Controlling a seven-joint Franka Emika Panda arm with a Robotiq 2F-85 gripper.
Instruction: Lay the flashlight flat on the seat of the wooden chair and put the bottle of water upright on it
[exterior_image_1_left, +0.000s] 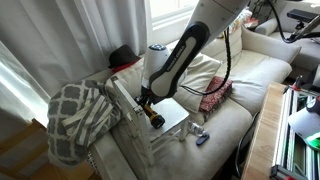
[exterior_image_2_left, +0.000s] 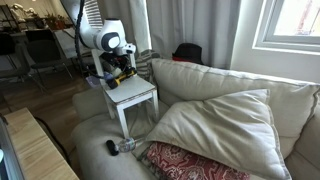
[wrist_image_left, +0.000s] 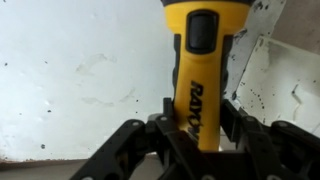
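Note:
My gripper (wrist_image_left: 197, 118) is shut on the flashlight (wrist_image_left: 200, 60), a yellow cylinder with a black switch. I hold it lengthwise, low over the pale seat of the wooden chair (wrist_image_left: 80, 80); I cannot tell whether it touches. In both exterior views the gripper (exterior_image_1_left: 148, 104) (exterior_image_2_left: 118, 75) is down at the seat (exterior_image_1_left: 175, 114) (exterior_image_2_left: 140, 92), with the flashlight (exterior_image_1_left: 154, 119) at its back edge. The bottle of water (exterior_image_2_left: 127, 146) lies on its side on the sofa cushion beside the chair; it also shows in an exterior view (exterior_image_1_left: 188, 130).
A small blue-and-dark gadget (exterior_image_1_left: 203, 138) lies on the sofa by the bottle. A grey patterned blanket (exterior_image_1_left: 80, 115) hangs beside the chair. A red patterned pillow (exterior_image_2_left: 185, 160) and a large cream cushion (exterior_image_2_left: 220, 120) lie on the sofa. A wooden table edge (exterior_image_2_left: 40, 150) stands in front.

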